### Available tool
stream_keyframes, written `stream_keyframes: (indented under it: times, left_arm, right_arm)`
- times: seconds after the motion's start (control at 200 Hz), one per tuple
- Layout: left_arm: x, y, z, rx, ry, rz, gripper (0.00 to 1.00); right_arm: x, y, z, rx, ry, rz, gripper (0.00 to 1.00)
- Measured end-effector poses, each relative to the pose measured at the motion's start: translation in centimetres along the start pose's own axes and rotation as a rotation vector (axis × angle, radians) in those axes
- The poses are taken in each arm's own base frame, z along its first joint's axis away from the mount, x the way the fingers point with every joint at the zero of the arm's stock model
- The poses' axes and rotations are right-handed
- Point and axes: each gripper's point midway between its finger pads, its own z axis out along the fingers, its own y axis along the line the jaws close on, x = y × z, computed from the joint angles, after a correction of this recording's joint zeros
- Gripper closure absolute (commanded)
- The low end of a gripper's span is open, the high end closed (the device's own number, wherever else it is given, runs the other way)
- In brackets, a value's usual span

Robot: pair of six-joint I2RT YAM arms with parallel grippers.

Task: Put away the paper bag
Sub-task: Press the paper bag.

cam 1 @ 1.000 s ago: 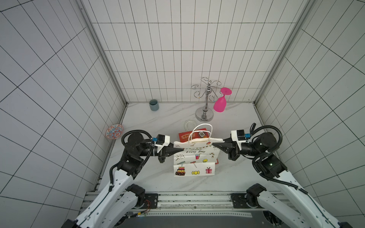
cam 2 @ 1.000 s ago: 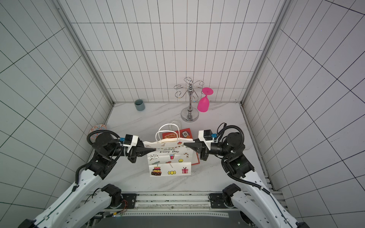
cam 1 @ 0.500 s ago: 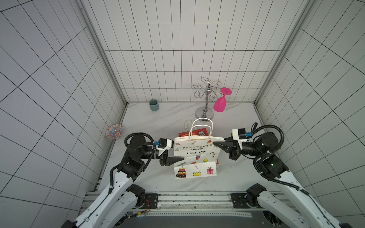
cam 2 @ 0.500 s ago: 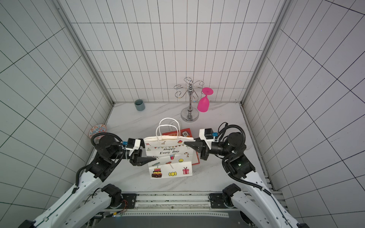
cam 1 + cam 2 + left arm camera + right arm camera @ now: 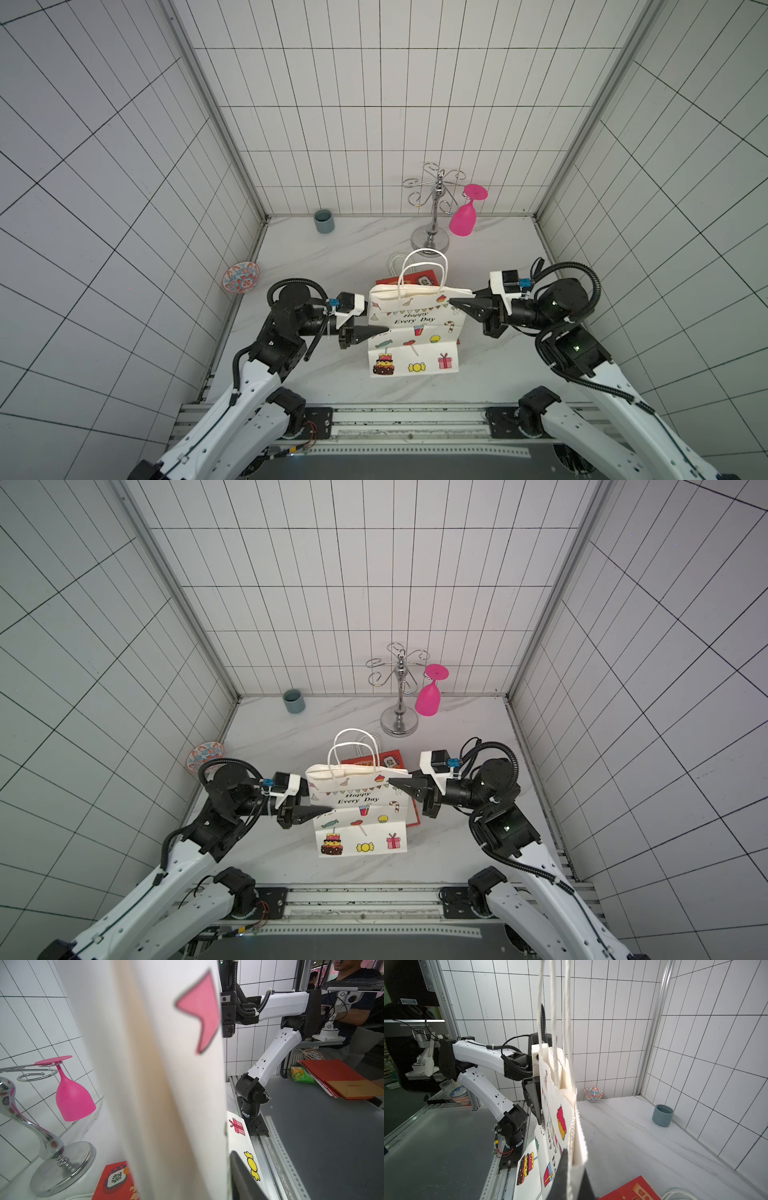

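Matt paper bag (image 5: 415, 345); glossy chrome rack (image 5: 430, 241); smooth pink plastic glass (image 5: 462, 222); marbled matt tabletop (image 5: 332, 270)

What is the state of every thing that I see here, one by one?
paper bag: upright, flattened, lower part folded forward
right gripper: shut on the paper bag's top corner
left gripper: open at the bag's side
rack: upright
pink glass: hanging upside down on the rack
grey cup: upright
bowl: upright
red packet: lying flat
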Motion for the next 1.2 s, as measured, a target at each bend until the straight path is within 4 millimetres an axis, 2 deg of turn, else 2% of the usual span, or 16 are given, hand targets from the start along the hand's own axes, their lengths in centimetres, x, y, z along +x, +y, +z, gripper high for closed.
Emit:
stream_keyframes:
  times: [0.11, 0.175, 0.215, 0.34, 0.435, 0.595, 0.61, 0.65, 0.67, 0.72, 0.805, 0.92, 0.985, 1.124, 1.199]
  left_arm:
    - [0.5, 0.3, 0.0, -0.018, 0.017, -0.007, 0.30]
    - [0.9, 0.5, 0.1, -0.023, 0.029, -0.015, 0.34]
    - [1.2, 0.6, 0.2, -0.020, 0.035, -0.020, 0.42]
    - [1.7, 0.5, 0.3, -0.012, 0.048, -0.033, 0.81]
    - [1.8, 0.3, 0.3, -0.002, 0.051, -0.034, 1.00]
    - [1.9, 0.1, 0.3, 0.011, 0.050, -0.033, 1.00]
    - [1.9, 0.1, 0.3, 0.011, 0.050, -0.033, 0.93]
    - [1.9, 0.1, 0.3, 0.011, 0.050, -0.033, 0.53]
    - [1.9, 0.2, 0.3, 0.009, 0.050, -0.027, 0.44]
    - [1.9, 0.2, 0.3, 0.005, 0.051, -0.030, 0.36]
    - [2.0, 0.4, 0.3, -0.006, 0.056, -0.032, 0.33]
    - [2.3, 0.6, 0.4, -0.012, 0.067, -0.030, 0.35]
    - [2.8, 0.5, 0.5, -0.003, 0.079, -0.038, 0.41]
    - [3.6, 0.2, 0.7, 0.013, 0.101, -0.061, 0.71]
    - [3.7, 0.1, 0.7, 0.020, 0.101, -0.061, 0.93]
  right_arm:
    - [-1.0, 0.4, -0.3, 0.000, -0.016, -0.026, 1.00]
    - [-1.5, 0.6, -0.5, 0.000, -0.026, -0.042, 1.00]
    - [-1.7, 0.7, -0.5, 0.000, -0.029, -0.050, 1.00]
    - [-1.6, 0.9, -0.7, 0.001, -0.023, -0.052, 1.00]
    - [-1.5, 0.8, -0.7, 0.006, -0.021, -0.050, 1.00]
    - [-1.5, 0.8, -0.8, 0.012, -0.019, -0.052, 1.00]
    - [-1.5, 0.8, -0.8, 0.013, -0.018, -0.052, 1.00]
    - [-1.5, 0.8, -0.8, 0.015, -0.018, -0.053, 1.00]
    - [-1.5, 0.8, -0.8, 0.015, -0.017, -0.054, 1.00]
    - [-1.5, 0.8, -0.8, 0.015, -0.016, -0.055, 1.00]
    - [-1.5, 1.0, -0.9, 0.015, -0.015, -0.058, 1.00]
    - [-1.5, 1.1, -1.1, 0.015, -0.013, -0.060, 1.00]
    - [-1.5, 1.2, -1.1, 0.015, -0.013, -0.061, 1.00]
    - [-1.6, 1.3, -1.2, 0.015, -0.015, -0.063, 1.00]
    - [-1.6, 1.4, -1.3, 0.015, -0.013, -0.061, 1.00]
